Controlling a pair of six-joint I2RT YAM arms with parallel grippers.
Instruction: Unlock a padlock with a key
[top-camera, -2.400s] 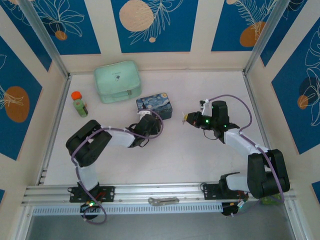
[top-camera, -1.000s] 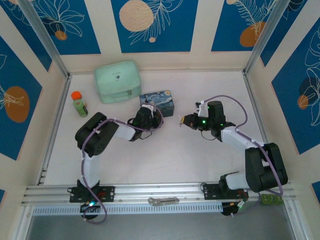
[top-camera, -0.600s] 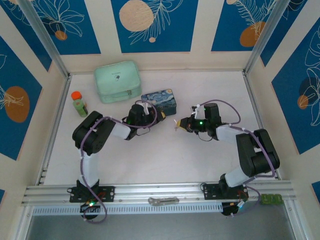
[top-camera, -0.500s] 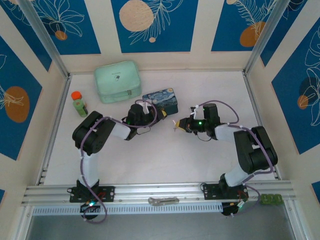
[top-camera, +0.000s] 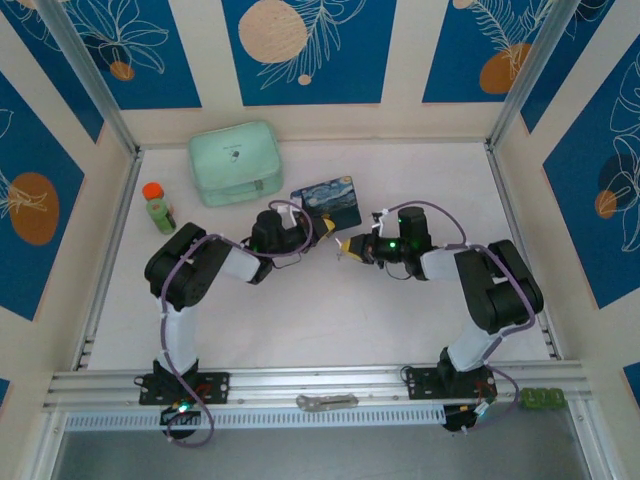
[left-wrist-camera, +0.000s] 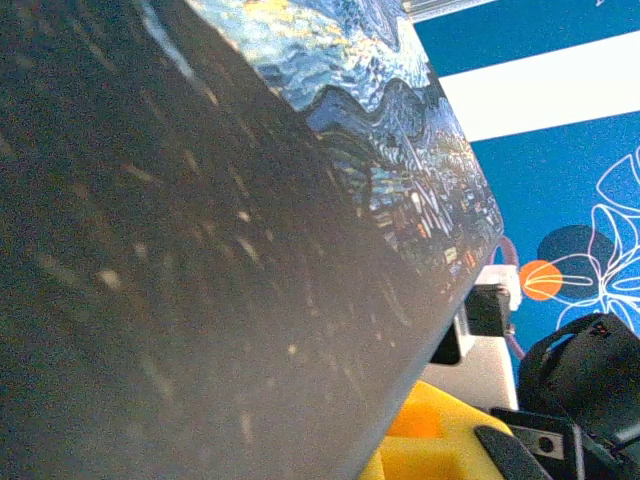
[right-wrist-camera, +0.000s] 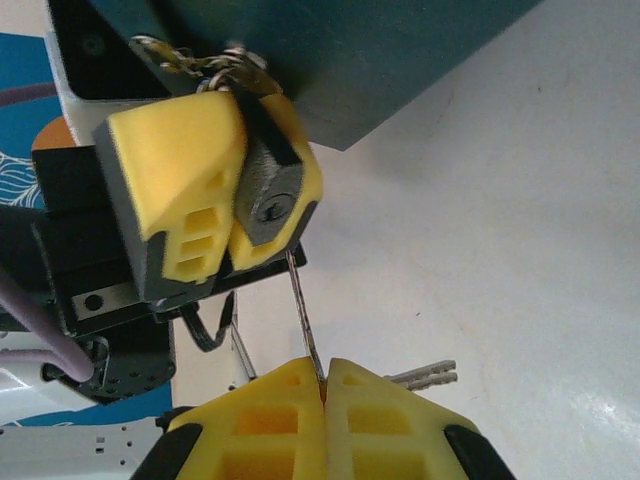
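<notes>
From the right wrist camera I see the left claw (right-wrist-camera: 235, 235) clamped on the padlock (right-wrist-camera: 268, 192), one yellow finger on each side of the body. It holds the lock just under the edge of the tin (right-wrist-camera: 330, 60), shackle end up by the tin, keyhole face turned toward that camera.

Further right on the top view, the right claw (top-camera: 350, 247) sits nose to nose with the left one, so that arm makes the move. Its fingers are pressed together on the key (right-wrist-camera: 303, 320), and spare keys (right-wrist-camera: 425, 375) stick out to one side.

The blade's long axis runs from the claw up toward the lock, leaning slightly left. Its tip is just below the keyhole and, as far as I can tell, not in it. I judge that insertion needs a small upward correction, then a push along the blade.
</notes>
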